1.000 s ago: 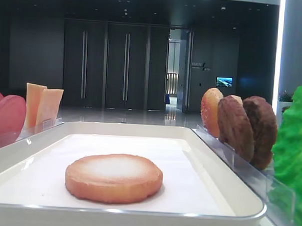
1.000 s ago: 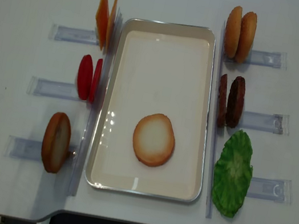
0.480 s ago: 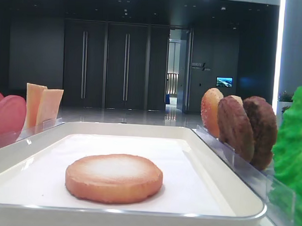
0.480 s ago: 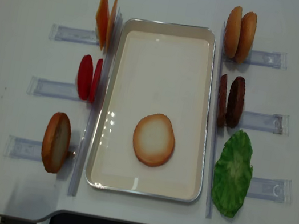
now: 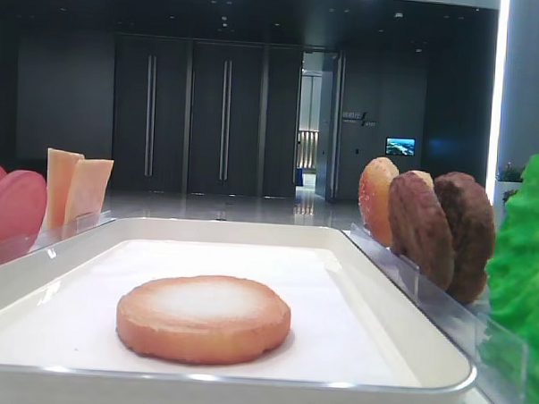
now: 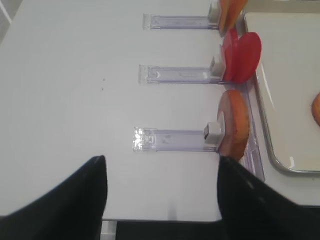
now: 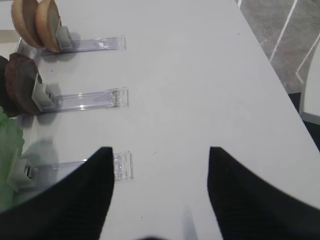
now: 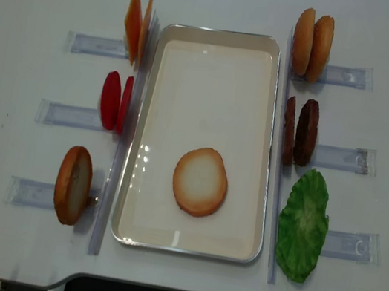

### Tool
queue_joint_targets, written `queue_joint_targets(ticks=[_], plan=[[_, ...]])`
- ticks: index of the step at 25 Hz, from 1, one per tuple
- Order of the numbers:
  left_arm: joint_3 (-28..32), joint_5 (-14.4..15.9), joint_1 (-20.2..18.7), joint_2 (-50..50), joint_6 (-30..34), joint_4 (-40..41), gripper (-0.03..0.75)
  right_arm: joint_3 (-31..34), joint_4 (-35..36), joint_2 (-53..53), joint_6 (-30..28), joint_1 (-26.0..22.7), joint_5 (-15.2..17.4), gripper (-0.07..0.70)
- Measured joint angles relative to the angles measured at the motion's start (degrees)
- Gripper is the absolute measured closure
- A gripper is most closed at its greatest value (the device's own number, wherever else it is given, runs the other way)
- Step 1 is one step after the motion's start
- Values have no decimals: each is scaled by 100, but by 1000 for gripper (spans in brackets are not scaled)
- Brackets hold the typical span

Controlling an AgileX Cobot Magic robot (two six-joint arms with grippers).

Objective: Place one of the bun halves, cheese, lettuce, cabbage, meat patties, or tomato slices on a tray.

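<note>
One bun half [image 8: 200,181] lies flat, pale face up, on the white tray [image 8: 221,37], also seen low down [image 5: 204,318]. Another bun half [image 8: 72,184] stands upright in the left rack. Cheese [image 8: 137,24] and tomato slices [image 8: 115,101] stand left of the tray. Two bun halves [image 8: 311,44], meat patties [image 8: 300,131] and lettuce [image 8: 303,223] are on its right. My left gripper [image 6: 161,162] hangs open and empty over bare table near the front left rack. My right gripper [image 7: 160,150] is open and empty, right of the lettuce rack.
Clear plastic rack strips [image 8: 88,43] run outward from each food stack on both sides of the tray. The table's front edge [image 6: 165,220] lies just under my left gripper. The table's right edge [image 7: 280,85] drops to the floor.
A dark part of the left arm at the left edge of the overhead view one second ago has left the picture. The food and the tray are unmoved.
</note>
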Motion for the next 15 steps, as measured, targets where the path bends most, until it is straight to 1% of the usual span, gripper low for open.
queue_joint_targets(ticks=[2, 6, 8, 10, 12, 15], plan=[[150, -24, 0, -197, 59, -106, 190, 0, 0, 0, 0, 0, 0, 232], [485, -318, 0, -558, 345, -335, 190, 0, 0, 0, 0, 0, 0, 232], [663, -417, 0, -689, 494, -462, 190, 0, 0, 0, 0, 0, 0, 232], [846, -488, 0, -694, 576, -523, 190, 0, 0, 0, 0, 0, 0, 232], [956, -629, 0, -694, 595, -570, 190, 0, 0, 0, 0, 0, 0, 232], [1020, -756, 0, -694, 595, -577, 190, 0, 0, 0, 0, 0, 0, 232]])
